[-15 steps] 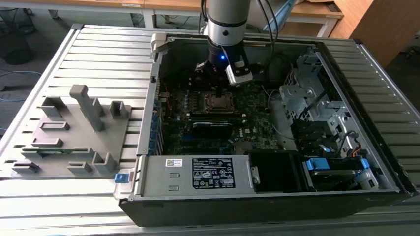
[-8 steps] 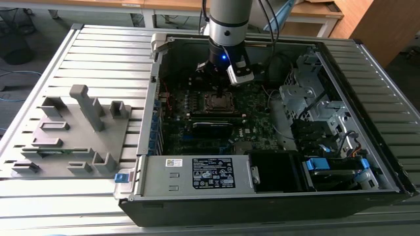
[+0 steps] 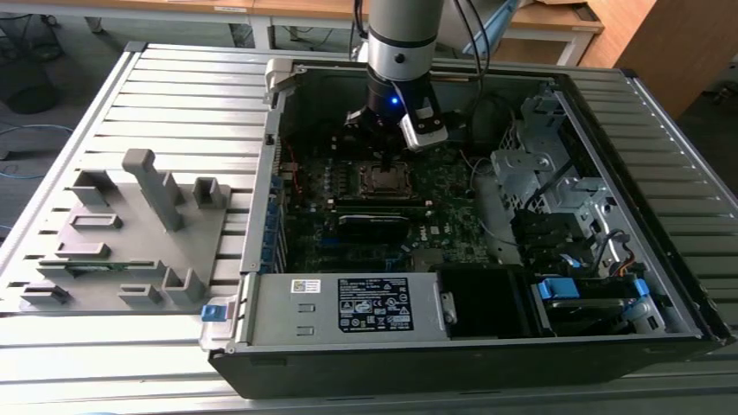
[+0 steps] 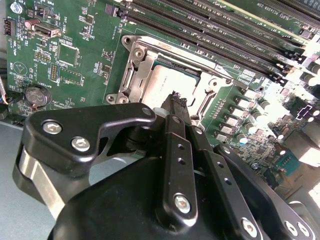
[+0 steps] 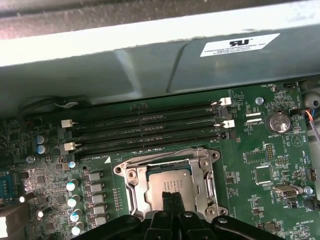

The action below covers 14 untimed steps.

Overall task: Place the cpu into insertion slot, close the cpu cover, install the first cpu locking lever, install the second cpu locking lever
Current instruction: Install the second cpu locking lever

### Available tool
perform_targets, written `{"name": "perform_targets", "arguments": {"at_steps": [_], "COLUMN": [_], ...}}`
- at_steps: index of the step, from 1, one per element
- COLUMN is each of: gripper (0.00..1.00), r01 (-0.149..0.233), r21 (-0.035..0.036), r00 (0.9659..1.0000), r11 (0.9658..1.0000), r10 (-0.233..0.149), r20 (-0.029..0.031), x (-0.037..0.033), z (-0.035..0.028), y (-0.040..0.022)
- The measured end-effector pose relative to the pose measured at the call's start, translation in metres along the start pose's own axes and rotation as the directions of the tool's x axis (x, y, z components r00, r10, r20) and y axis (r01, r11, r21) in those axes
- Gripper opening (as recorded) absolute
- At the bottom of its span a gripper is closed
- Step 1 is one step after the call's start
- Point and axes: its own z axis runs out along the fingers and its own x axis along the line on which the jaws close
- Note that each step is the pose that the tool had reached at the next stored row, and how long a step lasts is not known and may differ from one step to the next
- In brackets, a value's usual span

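Observation:
The cpu (image 4: pixel 161 82) (image 5: pixel 162 181), a dull grey-brown square, lies flat in the insertion slot (image 3: pixel 384 180) on the green motherboard inside the open computer case. The cpu cover (image 4: pixel 134 75) (image 5: pixel 201 181), a silvery frame, lies down around the chip, whose top shows through its window. A thin metal lever (image 4: pixel 200 62) runs along one edge of the socket. My gripper (image 4: pixel 176 96) (image 5: pixel 170 196) (image 3: pixel 386 162) hangs straight over the chip. Its two slim black fingers are shut together with nothing between them, and the tips sit at or just above the chip's top.
Long black memory slots (image 5: pixel 150 132) run beside the socket, with the case's grey wall (image 5: pixel 150 60) beyond them. A coin battery (image 5: pixel 279 121) sits on the board. A drive cage (image 3: pixel 542 173) and cables stand at the exterior view's right, a power supply (image 3: pixel 346 303) near the front, and a grey fixture (image 3: pixel 127 225) on the table.

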Motion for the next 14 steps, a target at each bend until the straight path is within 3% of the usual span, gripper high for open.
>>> {"name": "perform_targets", "arguments": {"at_steps": [14], "gripper": [0.10], "r01": [0.001], "r21": [-0.0001], "r00": [1.0000], "r11": [1.0000], "r10": [-0.001], "r20": [0.0000], "x": [-0.0001], "z": [-0.0023], "y": [0.0001]}}
